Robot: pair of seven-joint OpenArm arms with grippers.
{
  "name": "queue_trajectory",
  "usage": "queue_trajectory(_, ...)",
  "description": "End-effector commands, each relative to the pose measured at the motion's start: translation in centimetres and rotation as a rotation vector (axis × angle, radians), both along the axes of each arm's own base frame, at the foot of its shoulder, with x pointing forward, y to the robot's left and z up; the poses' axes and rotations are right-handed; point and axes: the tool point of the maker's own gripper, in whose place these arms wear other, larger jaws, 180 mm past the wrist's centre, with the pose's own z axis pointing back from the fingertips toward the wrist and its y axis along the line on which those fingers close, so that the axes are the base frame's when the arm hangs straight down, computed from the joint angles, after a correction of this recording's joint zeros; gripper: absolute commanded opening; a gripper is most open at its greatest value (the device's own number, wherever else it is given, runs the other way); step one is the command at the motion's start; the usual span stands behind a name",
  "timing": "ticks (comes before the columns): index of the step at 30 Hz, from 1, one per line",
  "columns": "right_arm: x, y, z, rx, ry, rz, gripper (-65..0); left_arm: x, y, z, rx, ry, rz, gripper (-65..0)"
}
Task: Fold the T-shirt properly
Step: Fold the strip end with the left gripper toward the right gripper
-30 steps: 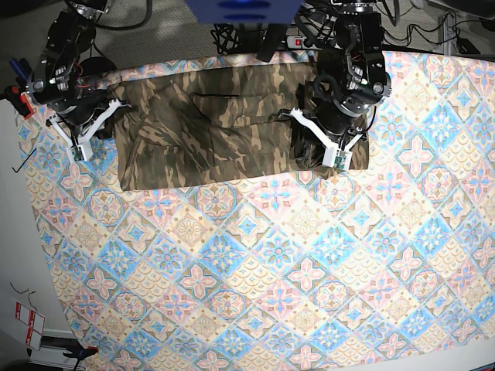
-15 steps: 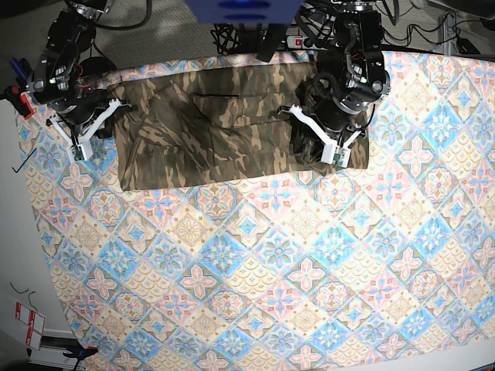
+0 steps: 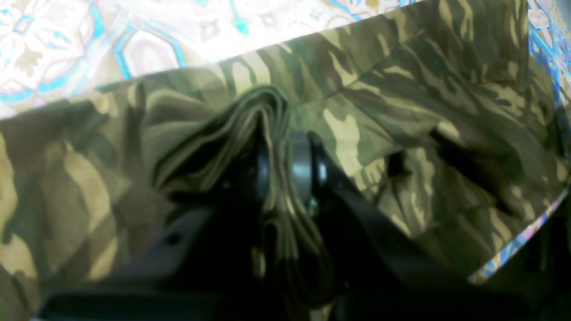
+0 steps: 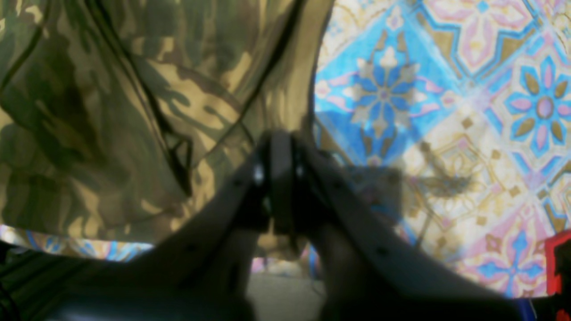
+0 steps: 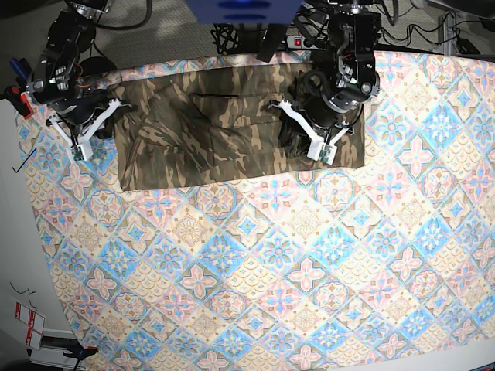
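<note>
Between left gripper point(image 3: 285, 174) jaws, T-shirt point(image 5: 216, 124) fold clamped, right gripper point(image 4: 281, 178) clenched alongside.

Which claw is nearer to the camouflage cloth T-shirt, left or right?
Left. The left claw is shut on a bunch of the camouflage cloth T-shirt; the right claw is shut beside its edge.

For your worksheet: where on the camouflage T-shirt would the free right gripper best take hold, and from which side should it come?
Grip the T-shirt at its flat outer edge beside the right gripper, coming from above. That edge lies open on the tablecloth, while the left gripper pinches the opposite end.
</note>
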Motion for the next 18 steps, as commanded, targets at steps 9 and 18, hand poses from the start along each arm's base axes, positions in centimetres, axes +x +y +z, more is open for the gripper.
queue_trajectory(9,0.71,-0.25,0.89,-0.004,-0.039,0.006,-65.0,1.40,-1.03,1.69,-0.049,-0.059,0.012,-65.0)
queue_trajectory(18,0.72,-0.15,0.87,-0.003,-0.039,0.009,-65.0,1.35,-1.01,1.64,-0.047,-0.057,0.008,-46.1)
